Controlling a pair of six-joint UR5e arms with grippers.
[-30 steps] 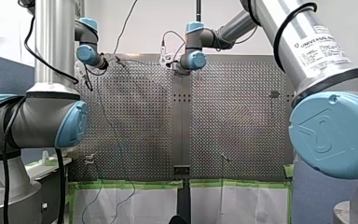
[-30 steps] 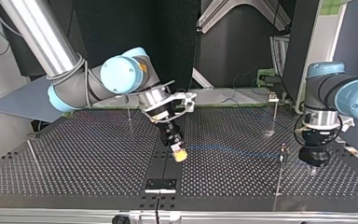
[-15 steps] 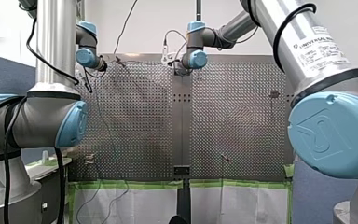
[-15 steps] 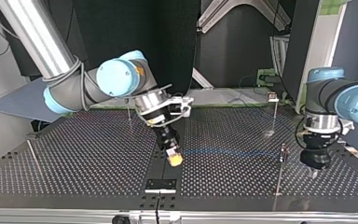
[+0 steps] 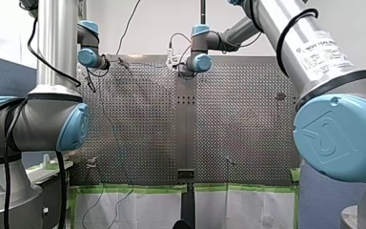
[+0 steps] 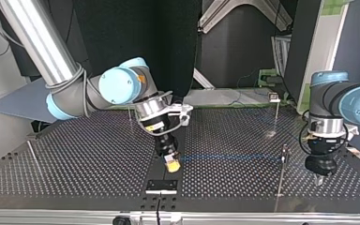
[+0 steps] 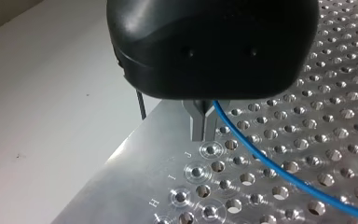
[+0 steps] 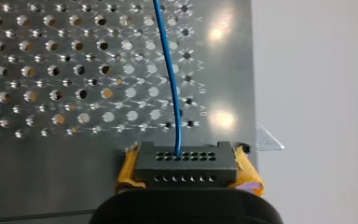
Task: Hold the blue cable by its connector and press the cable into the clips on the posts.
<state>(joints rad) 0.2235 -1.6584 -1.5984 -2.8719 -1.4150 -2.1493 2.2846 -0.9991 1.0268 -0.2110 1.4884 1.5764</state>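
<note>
In the right wrist view my right gripper (image 8: pixel 186 169) is shut on a black multi-hole connector (image 8: pixel 186 158), yellow pads (image 8: pixel 127 169) on both its sides. The blue cable (image 8: pixel 169 74) leaves the connector and runs ahead over the perforated plate. In the top view this gripper (image 6: pixel 171 164) hangs low near the middle, and the cable (image 6: pixel 229 157) stretches level to a clip post (image 6: pixel 285 153). My left gripper (image 6: pixel 319 178) is just beyond that post. In the left wrist view its metal fingers (image 7: pixel 202 135) are shut on the cable (image 7: pixel 270 163), close above the table.
More thin posts stand on the perforated table (image 6: pixel 75 164): one (image 6: pixel 275 112) at the back right of the top view, one (image 6: pixel 130 117) behind my right arm, one (image 6: pixel 33 159) at the left. A black plate (image 6: pixel 161 186) lies at the near edge.
In the top view my right gripper has moved nearer the camera and a little left, taking the connector with it. My left gripper has shifted slightly right and lower. Both grips are unchanged.
</note>
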